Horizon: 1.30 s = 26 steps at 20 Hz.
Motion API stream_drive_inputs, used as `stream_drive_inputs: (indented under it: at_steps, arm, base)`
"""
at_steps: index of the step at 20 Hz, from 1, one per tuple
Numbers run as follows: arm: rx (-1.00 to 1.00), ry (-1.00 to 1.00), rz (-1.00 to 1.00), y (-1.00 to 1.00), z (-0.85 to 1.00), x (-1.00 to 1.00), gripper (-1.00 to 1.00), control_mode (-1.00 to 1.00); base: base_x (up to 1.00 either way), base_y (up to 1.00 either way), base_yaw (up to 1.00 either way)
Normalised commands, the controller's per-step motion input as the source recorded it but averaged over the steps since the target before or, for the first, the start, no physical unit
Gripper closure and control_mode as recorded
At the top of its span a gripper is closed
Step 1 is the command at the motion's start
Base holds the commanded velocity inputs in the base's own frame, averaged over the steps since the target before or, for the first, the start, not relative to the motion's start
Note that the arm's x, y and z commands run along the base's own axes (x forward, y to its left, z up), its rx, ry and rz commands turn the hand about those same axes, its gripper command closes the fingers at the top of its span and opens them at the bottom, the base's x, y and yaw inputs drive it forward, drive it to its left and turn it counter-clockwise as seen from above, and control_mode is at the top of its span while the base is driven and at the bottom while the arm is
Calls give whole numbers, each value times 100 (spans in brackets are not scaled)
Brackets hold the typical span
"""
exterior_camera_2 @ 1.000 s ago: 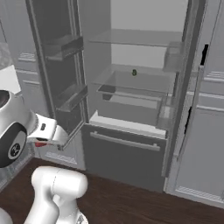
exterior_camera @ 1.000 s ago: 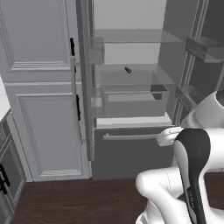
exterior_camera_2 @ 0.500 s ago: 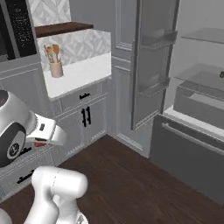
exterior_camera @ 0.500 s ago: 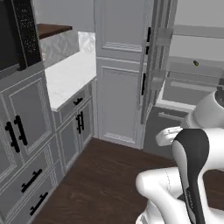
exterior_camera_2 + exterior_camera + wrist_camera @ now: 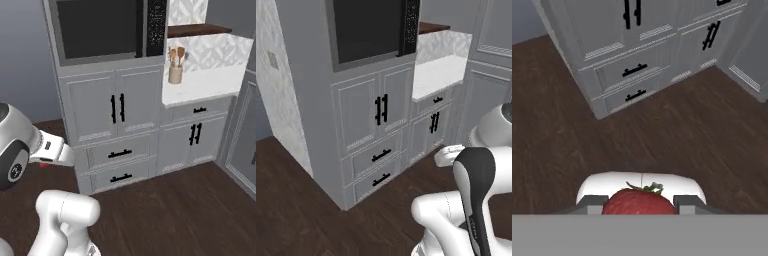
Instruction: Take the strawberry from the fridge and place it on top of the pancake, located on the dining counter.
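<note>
1. Strawberry (image 5: 640, 202) seen in the hand view, red with a small green leafy cap on top, sitting low between the two dark finger tips of the gripper (image 5: 640, 204).
2. Gripper closed only to the width of the strawberry, one tip pressed to each flank of the fruit; held in the air above the dark wood floor (image 5: 677, 135), well apart from anything else.
3. In the right base view, a sliver of red just under the white forearm at the left edge, likely the same fruit; too small to say more.
4. Ahead, in both base views: a tall grey cabinet (image 5: 107, 117) with black handles, a dark built-in oven (image 5: 102, 27) above it, and beside it a white counter (image 5: 202, 85) bearing a jar of wooden utensils (image 5: 175, 70), the jar seen only in the right view.
5. Judged as the carrying stage: fruit in hand, drop-off spot not yet in front of the cameras.
6. Handling, as a judgement: very light, soft and easily bruised, with a rounded, slightly slick skin apt to squirt out of a hard pinch. Best held across the widest part of the body, as here, not by the leafy cap; gentle pressure only.
7. Placement likely to call for a low, slow release, since a round fruit may roll off a stack.
</note>
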Motion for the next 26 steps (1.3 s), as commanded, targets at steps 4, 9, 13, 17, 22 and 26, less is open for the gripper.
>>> stream_drive_inputs:
  at_steps: [4, 9, 13, 17, 22, 26]
  arm:
    - [0, 0, 0, 0, 0, 0, 100, 100]
    - [0, 0, 0, 0, 0, 0, 100, 100]
    - [0, 0, 0, 0, 0, 0, 100, 100]
    - [0, 0, 0, 0, 0, 0, 100, 100]
    - [0, 0, 0, 0, 0, 0, 100, 100]
    - [0, 0, 0, 0, 0, 0, 100, 100]
  base:
    - [-9, 76, 79]
    - [0, 60, 74]
    - [3, 58, 43]
    - [24, 71, 19]
    - [40, 95, -1]
    - [92, 69, -9]
